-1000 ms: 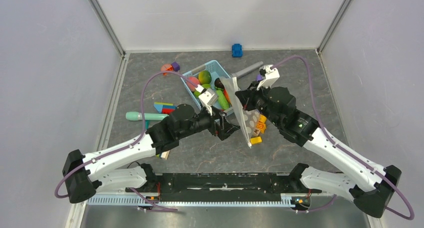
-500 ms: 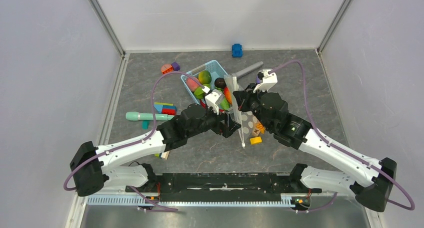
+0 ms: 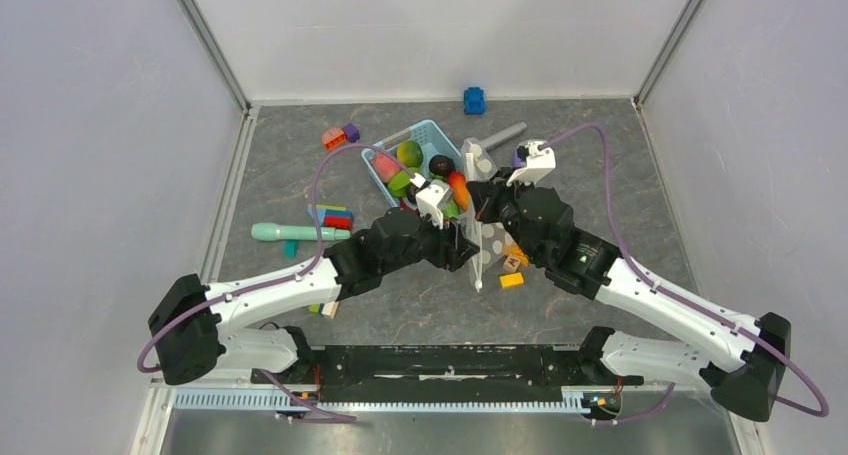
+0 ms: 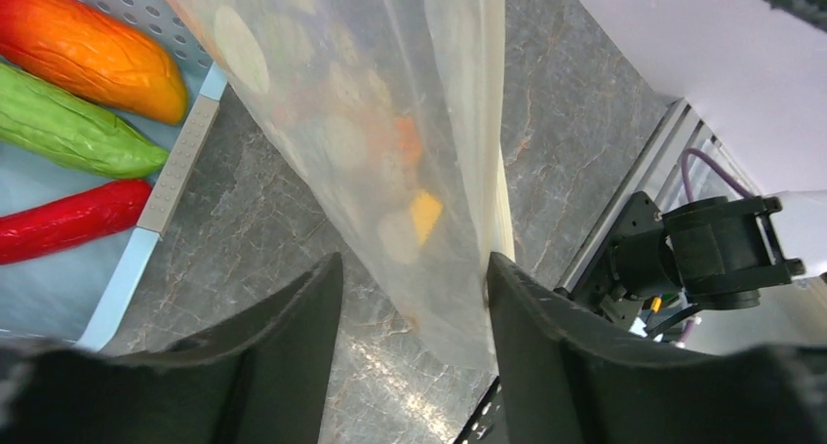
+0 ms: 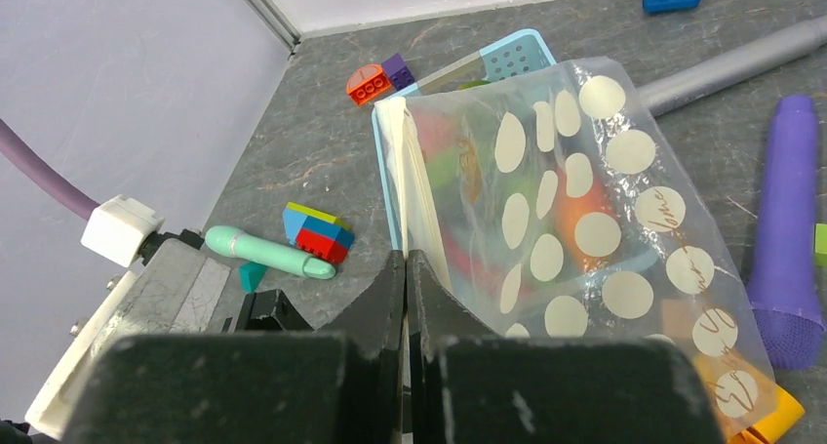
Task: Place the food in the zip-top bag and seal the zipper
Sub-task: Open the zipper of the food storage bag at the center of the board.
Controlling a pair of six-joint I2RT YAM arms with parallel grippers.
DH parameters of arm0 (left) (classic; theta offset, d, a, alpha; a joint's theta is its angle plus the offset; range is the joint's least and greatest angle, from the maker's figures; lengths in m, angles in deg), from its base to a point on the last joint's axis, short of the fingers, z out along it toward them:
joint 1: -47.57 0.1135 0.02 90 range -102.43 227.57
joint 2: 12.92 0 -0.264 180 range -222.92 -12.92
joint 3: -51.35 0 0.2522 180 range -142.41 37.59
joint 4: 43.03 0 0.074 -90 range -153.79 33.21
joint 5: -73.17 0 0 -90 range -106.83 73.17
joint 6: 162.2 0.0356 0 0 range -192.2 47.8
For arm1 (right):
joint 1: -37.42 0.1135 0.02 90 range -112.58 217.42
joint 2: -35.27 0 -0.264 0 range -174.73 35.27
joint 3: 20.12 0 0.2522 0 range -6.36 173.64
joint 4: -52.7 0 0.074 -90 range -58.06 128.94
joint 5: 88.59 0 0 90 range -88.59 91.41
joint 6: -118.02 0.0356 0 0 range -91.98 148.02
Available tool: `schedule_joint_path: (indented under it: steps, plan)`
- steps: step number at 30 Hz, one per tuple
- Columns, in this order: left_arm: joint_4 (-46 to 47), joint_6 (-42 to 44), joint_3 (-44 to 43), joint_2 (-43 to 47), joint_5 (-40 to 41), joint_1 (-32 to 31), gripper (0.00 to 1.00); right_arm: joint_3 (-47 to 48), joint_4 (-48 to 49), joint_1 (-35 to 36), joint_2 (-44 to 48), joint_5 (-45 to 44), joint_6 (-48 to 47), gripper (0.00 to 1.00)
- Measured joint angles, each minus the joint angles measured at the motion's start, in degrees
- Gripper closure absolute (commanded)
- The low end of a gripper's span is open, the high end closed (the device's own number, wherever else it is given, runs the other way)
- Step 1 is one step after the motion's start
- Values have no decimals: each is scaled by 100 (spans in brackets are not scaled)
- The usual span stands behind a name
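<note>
Clear dotted plastic bag (image 5: 585,239), pinched in the closed right gripper (image 5: 406,257), hangs between parted jaws of the left gripper (image 4: 414,268), which should clamp one lip only.

1. The left arm (image 3: 270,290) stretches forward and inward across the table.
2. The left gripper (image 4: 412,273) has its jaws parted, one on either side of the zip-top bag (image 5: 585,229).
3. The right arm (image 3: 650,293) angles inward to meet it.
4. The right gripper (image 5: 406,261) is clamped tight on the zip-top bag's edge.

We record one zip-top bag (image 5: 585,220), clear, white-dotted, upright just beside the basket's (image 4: 180,161) corner. We count food (image 4: 93,49), orange, green and red pieces, lying inside the basket.
</note>
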State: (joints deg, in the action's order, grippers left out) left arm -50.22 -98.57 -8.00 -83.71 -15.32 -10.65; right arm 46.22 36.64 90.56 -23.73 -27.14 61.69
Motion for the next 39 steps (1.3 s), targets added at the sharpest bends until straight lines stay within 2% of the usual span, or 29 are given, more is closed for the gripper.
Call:
schedule_joint_path:
  steps: [3, 7, 9, 10, 12, 13, 14, 16, 17, 23, 29, 36, 39]
  plan:
    - [39, -24, 0, -7, 17, 0, 61, -2, 28, 7, 0, 17, 2, 100]
    - [92, -70, 0, -70, 114, 0, 96, -94, 190, 11, 2, 133, -11, 100]
    - [83, -103, 0, -109, 149, 0, 98, -175, 234, 11, 2, 173, -39, 99]
    - [76, -103, 0, -120, 157, -2, 98, -214, 256, 11, 4, 175, -55, 94]
    - [66, -105, 0, -133, 160, -4, 98, -317, 313, 11, 35, 175, -116, 62]
    - [61, -105, 0, -133, 160, -4, 98, -378, 343, 11, 72, 177, -186, 40]
    - [70, -105, 0, -133, 164, -4, 98, -446, 365, 11, 127, 188, -260, 24]
    - [74, -105, 0, -122, 166, -2, 98, -588, 396, 11, 258, 221, -557, 5]
    - [72, -107, 0, -107, 164, -4, 98, -656, 400, 11, 337, 227, -710, 2]
    - [68, -133, 101, 264, 153, -4, 98, -1174, 369, 11, 1049, 83, -1561, 2]
    - [66, -151, 162, 459, 85, -4, 98, -1888, 431, 11, 1777, 208, -1974, 2]
    - [37, -151, 173, 459, -85, -4, 98, -1926, 527, 11, 1362, 1056, -2277, 2]
    - [-9, -149, 192, 459, -173, -4, 98, -1888, 533, 11, 1209, 1064, -2315, 2]
